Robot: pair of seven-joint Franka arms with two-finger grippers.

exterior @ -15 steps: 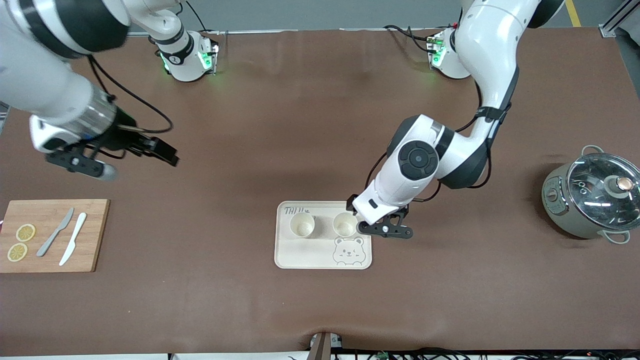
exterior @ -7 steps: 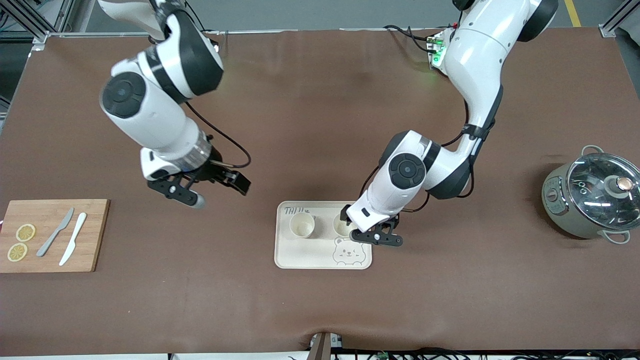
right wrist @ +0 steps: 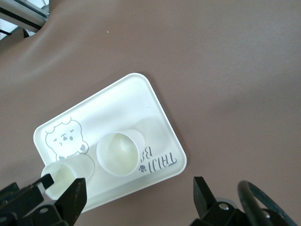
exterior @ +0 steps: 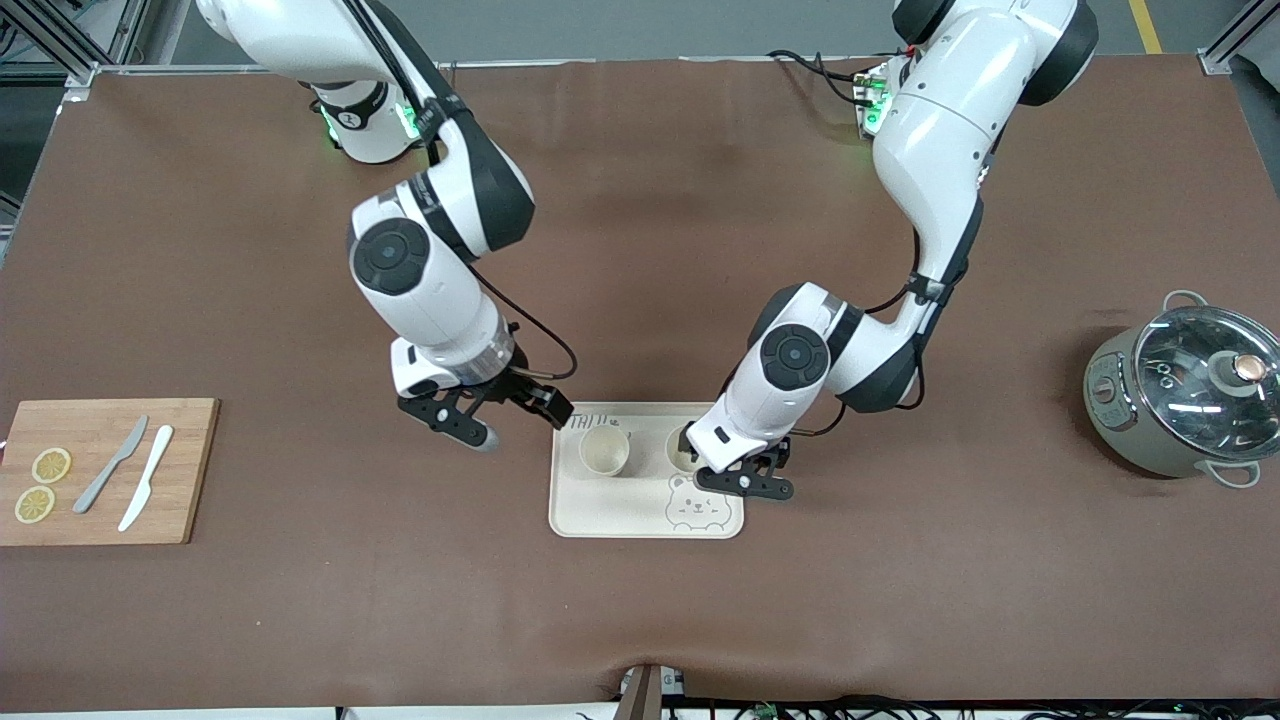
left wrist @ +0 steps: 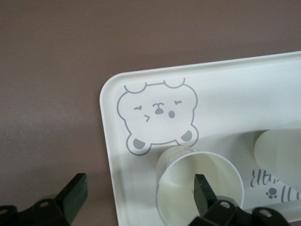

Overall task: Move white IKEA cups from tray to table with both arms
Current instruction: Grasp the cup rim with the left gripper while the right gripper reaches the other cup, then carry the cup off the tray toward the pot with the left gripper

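Observation:
Two white IKEA cups stand upright side by side on the cream bear tray point(exterior: 620, 505). One cup point(exterior: 604, 450) is on the half toward the right arm's end, and the other cup point(exterior: 680, 448) sits half hidden under the left hand. My left gripper point(exterior: 725, 468) is open over that cup point(left wrist: 188, 183). One finger point(left wrist: 203, 193) hangs over its mouth, while the second finger point(left wrist: 73, 195) is past the tray's rim point(left wrist: 106, 141). My right gripper point(exterior: 510, 420) is open with nothing in it, over the table by the tray's corner point(right wrist: 176, 165).
A wooden cutting board point(exterior: 185, 470) with lemon slices point(exterior: 50, 465) and two knives point(exterior: 112, 465) lies at the right arm's end. A grey-green pot with a glass lid point(exterior: 1185, 400) stands at the left arm's end.
The right arm has swung in from above the cutting board's end to the tray's corner. The left gripper has shifted slightly farther over its cup. Both stayed open.

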